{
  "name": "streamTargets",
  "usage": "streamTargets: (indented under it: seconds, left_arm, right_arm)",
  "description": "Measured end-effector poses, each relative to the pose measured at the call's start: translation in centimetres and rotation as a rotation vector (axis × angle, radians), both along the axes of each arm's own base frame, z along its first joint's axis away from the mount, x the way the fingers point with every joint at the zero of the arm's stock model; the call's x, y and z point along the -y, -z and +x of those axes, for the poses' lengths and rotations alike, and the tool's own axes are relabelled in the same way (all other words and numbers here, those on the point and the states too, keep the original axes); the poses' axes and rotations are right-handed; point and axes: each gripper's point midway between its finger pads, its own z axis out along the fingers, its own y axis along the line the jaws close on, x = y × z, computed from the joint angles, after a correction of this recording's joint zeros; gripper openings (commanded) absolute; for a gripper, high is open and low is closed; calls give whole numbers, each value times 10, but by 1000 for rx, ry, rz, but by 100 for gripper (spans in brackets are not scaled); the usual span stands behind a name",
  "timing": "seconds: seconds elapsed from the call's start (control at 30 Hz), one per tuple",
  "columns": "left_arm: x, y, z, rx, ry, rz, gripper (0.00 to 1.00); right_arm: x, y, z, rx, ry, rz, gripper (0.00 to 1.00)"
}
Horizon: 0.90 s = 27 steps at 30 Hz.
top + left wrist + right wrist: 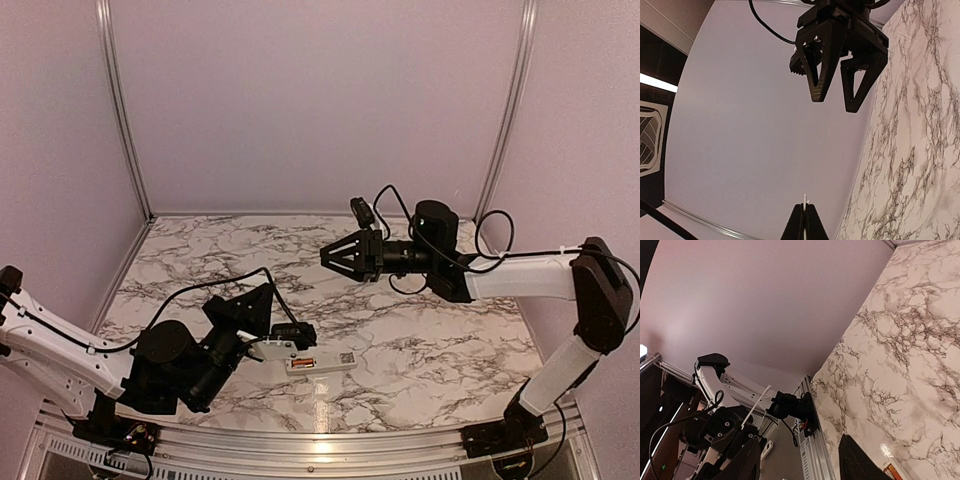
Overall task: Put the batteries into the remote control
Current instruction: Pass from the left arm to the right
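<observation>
The remote control is a slim white bar lying flat on the marble table near the front edge. A small orange-brown battery shows in its left part. No other battery is visible. My left gripper hovers just left of the remote and points up and to the right. It is shut on a thin white sliver that sticks out between the fingertips. My right gripper hangs open above the table's middle, pointing left, with nothing between its fingers. The left wrist view also shows the right gripper.
The left arm's black wrist camera hangs over the remote's left end, its cable looping behind. An aluminium rail runs along the table's near edge. Pale walls close off the back and sides.
</observation>
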Motion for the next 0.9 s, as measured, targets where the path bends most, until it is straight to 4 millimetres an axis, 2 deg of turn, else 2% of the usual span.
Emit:
streamTargets:
  seconds: [0.27, 0.5, 0.73, 0.9]
  left_arm:
    - [1, -5, -4, 44, 3, 39, 0]
    - [3, 2, -4, 60, 4, 85, 0]
    - [5, 4, -5, 63, 12, 97, 0]
    - [5, 7, -5, 62, 12, 108, 0]
  right_arm:
    - [-28, -10, -3, 7, -77, 26, 49]
    - [-38, -14, -4, -4, -112, 36, 45]
    - [-56, -30, -21, 16, -185, 54, 40]
    - [-68, -30, -31, 10, -228, 35, 39]
